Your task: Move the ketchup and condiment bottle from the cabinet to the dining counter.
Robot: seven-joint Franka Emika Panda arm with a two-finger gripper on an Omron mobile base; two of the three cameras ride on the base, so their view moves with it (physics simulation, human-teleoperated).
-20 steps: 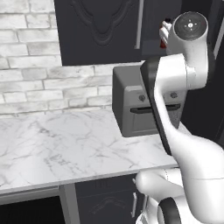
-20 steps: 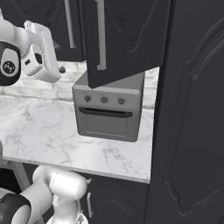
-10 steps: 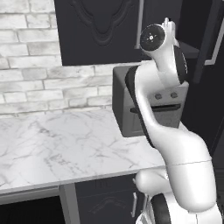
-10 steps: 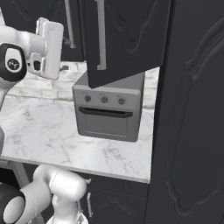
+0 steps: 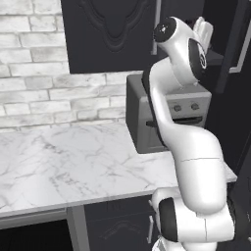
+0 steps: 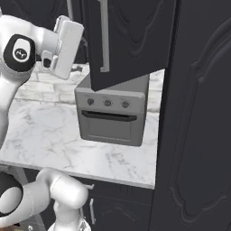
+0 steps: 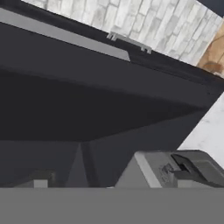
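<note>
Ketchup and condiment bottle are not making themselves out anywhere; the inside of the dark charcoal carved-panel wall cabinet (image 6: 131, 40) is showing partly past the arm. The white tool (image 6: 67, 45) is hovering beside that door, fingers cut off, so cannot tell if apart or together. Grey toaster oven (image 6: 113, 113) is sitting on the white marble table (image 5: 63, 162). Hand view is showing the cabinet's dark underside with a silver bar handle (image 7: 65, 37).

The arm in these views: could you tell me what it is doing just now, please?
The arm is raised high, with its gripper at the open cabinet above the small oven on the wall counter. The hand view looks at the dark cabinet underside. Whether the gripper is open, or holding a bottle, cannot be told.
</note>
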